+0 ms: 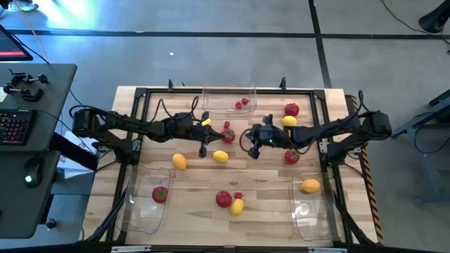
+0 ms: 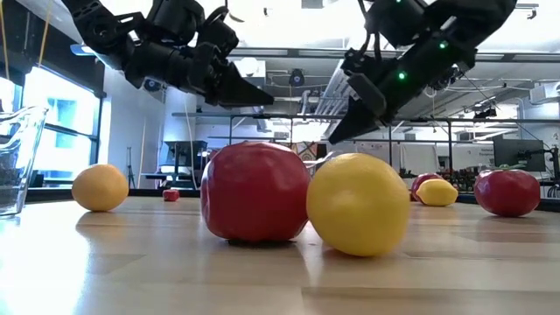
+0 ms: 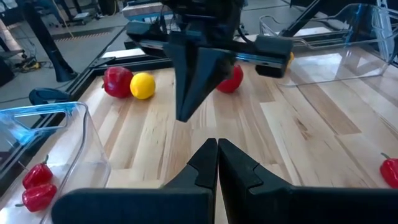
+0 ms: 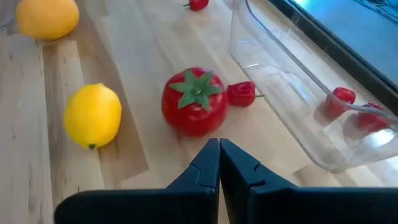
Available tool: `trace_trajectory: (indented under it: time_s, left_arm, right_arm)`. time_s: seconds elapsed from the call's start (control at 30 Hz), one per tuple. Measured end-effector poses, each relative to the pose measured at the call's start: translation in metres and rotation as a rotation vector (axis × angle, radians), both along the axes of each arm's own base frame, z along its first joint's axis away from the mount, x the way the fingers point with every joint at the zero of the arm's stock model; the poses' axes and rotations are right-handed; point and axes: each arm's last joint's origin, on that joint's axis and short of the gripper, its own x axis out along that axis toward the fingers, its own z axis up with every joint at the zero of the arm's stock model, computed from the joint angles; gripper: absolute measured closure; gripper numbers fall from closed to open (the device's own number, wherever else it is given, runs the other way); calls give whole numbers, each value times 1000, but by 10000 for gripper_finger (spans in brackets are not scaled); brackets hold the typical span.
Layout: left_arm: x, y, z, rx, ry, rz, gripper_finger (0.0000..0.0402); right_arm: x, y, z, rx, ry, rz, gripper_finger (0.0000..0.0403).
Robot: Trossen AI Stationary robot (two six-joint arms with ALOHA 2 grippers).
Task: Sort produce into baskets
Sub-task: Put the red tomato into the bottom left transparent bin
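Note:
My left gripper (image 1: 213, 133) (image 3: 217, 149) and my right gripper (image 1: 247, 138) (image 4: 219, 149) hover tip to tip above the table's middle, both shut with nothing between their fingers. Just beyond my right gripper a tomato (image 4: 194, 101) sits on the wood with a small red berry (image 4: 241, 93) beside it and a yellow lemon (image 4: 93, 115) nearby. Three clear baskets stand on the table. The far one (image 1: 228, 91) holds red berries (image 1: 242, 103), the near left one (image 1: 144, 211) a tomato (image 1: 159, 195), and the near right one (image 1: 309, 218) an orange lemon (image 1: 310, 185).
Loose produce lies about: an orange lemon (image 1: 179, 161), a pomegranate (image 1: 223, 199) and a yellow lemon (image 1: 237, 206) near the front. A pomegranate (image 1: 292, 109) with a lemon (image 1: 289, 121) lies at the far right, and a tomato (image 1: 292, 157) is under my right arm. A black frame (image 1: 140, 95) rims the table.

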Motion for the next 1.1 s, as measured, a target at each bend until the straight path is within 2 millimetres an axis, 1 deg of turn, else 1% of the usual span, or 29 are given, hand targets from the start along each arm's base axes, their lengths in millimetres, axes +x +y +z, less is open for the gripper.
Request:
trace_trajectory:
  time_s: [0.13,0.23,0.33,0.4,0.63,0.77,0.9,1.1]
  left_arm:
    - [0,0,-2,-3,16,2,401]
    - [-1,0,-2,-1,21,10,401]
    - [-1,0,-2,13,20,7,401]
    - [-1,3,0,19,5,14,401]
    - [-1,5,1,-1,-10,15,401]
    - [-1,4,1,-11,-15,-22,401]
    - [0,4,1,-4,-17,-27,401]
    - [-1,4,1,-4,-12,-28,401]
  right_arm:
    - [0,9,0,-19,-3,1,391]
    - [1,14,0,-25,-7,16,361]
    - [3,18,-1,-13,-25,29,316]
    - [7,21,-6,-9,-30,42,284]
    - [30,22,-33,-15,-79,37,169]
    - [46,19,-33,-48,-109,-27,116]
    - [60,13,-32,-60,-109,-54,86]
    - [70,-2,-35,-52,-71,-86,77]
